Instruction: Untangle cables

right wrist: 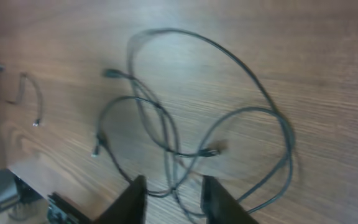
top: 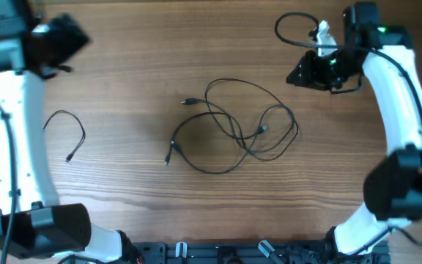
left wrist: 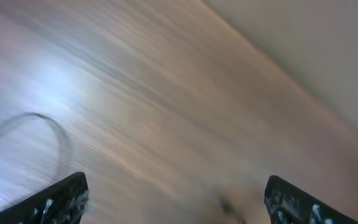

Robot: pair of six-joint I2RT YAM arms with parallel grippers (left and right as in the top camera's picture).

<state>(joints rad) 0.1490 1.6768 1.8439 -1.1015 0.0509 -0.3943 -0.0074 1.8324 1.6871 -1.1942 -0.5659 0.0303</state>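
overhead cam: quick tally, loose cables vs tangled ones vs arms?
Lone cables: 1
Tangled cable bunch: 1 (strands inside cannot be counted)
Robot arms: 2
Total: 4

The cables are rendered in black against a desk streaked with warm brown wood grain. The left arm and right arm are finished in white with black joints. The left hand and right hand are coloured black. A green light is shown on the right arm.
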